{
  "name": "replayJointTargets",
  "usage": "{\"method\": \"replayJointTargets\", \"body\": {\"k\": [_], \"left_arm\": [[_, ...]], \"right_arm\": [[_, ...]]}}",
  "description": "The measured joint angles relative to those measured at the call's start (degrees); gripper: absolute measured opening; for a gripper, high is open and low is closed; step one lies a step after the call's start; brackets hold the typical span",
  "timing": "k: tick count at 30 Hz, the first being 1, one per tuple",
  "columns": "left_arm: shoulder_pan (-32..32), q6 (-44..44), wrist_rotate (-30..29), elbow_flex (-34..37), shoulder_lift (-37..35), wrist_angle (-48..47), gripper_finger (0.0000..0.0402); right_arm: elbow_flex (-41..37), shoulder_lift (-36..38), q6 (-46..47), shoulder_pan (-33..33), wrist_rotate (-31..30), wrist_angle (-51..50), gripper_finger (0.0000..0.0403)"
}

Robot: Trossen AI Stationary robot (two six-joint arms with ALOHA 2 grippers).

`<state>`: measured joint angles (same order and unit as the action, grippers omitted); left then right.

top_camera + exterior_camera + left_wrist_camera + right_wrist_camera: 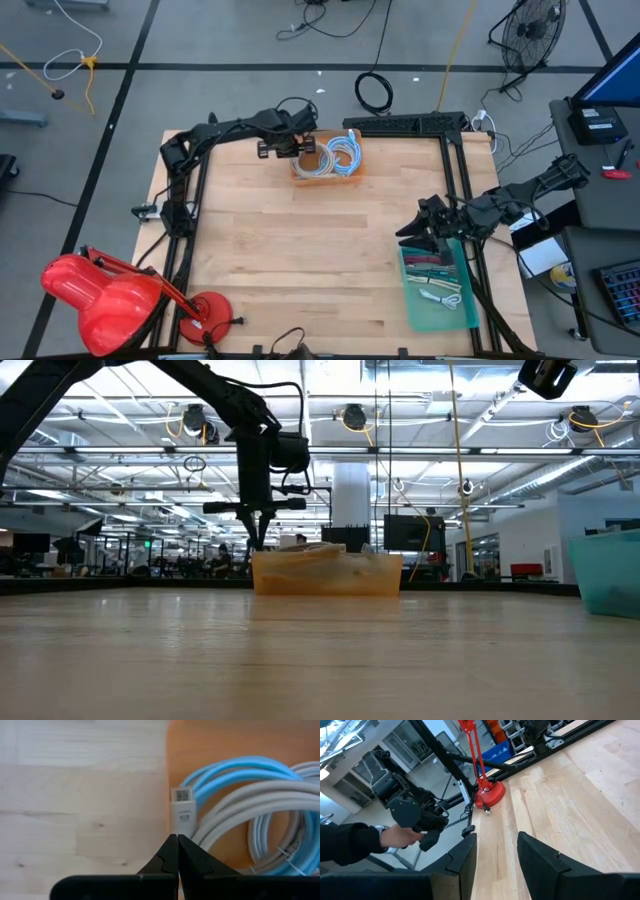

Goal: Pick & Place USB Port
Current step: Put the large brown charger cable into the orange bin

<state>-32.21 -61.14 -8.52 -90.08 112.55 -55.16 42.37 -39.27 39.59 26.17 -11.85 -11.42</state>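
Observation:
An orange tray [325, 165] near the table's far edge holds coiled light-blue and grey cables [343, 152]. A white USB plug [181, 815] with a metal end lies at the tray's left edge [170, 780], among the coils. My left gripper [177, 840] is shut and points down over that edge [262, 538], its tips just short of the plug's cable end. My right gripper [496, 851] is open and hangs empty above the teal tray [438, 290] at the table's right side. My left gripper's shut fingertips [170, 847] meet right at the plug's cable end [181, 831]. I cannot tell whether they touch it. The plug lies in the orange tray against the grey coils.
The teal tray holds several cables and plugs [435, 270]. A red lamp [105, 295] stands at the table's near left corner. Bare wood [300, 250] spans the middle. In the right wrist view, a person's hand [400, 836] holds a dark device beyond the table.

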Motion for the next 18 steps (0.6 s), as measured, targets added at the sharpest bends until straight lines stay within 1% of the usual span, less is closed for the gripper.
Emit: {"method": "replayJointTargets", "body": {"k": [5,9,11,13,15,18], "left_arm": [[-0.1,-0.5,-0.5,0.0,0.0,0.1,0.0000],[-0.1,1.0,-0.1,-1.0,0.0,3.5,0.0000],[0.0,3.1,0.3,-1.8,0.0,6.3,0.0000],[0.3,5.9,1.4,-2.1,-0.1,11.1,0.0000],[0.5,8.6,3.4,-2.1,-0.1,15.9,0.0000],[0.8,9.9,6.5,-2.1,-0.1,20.6,0.0000]], "right_arm": [[0.0,0.0,0.0,0.0,-0.4,0.0,0.0134],[0.0,-0.5,0.0,0.0,-1.1,0.0,0.0134],[0.0,-0.9,0.0,0.0,-1.6,0.0,0.0134],[0.0,-1.3,0.0,0.0,-1.7,0.0,0.0134],[0.0,-1.6,0.1,0.0,-1.6,0.0,0.0134],[0.0,-1.9,0.2,0.0,-1.6,0.0,0.0134]]}}
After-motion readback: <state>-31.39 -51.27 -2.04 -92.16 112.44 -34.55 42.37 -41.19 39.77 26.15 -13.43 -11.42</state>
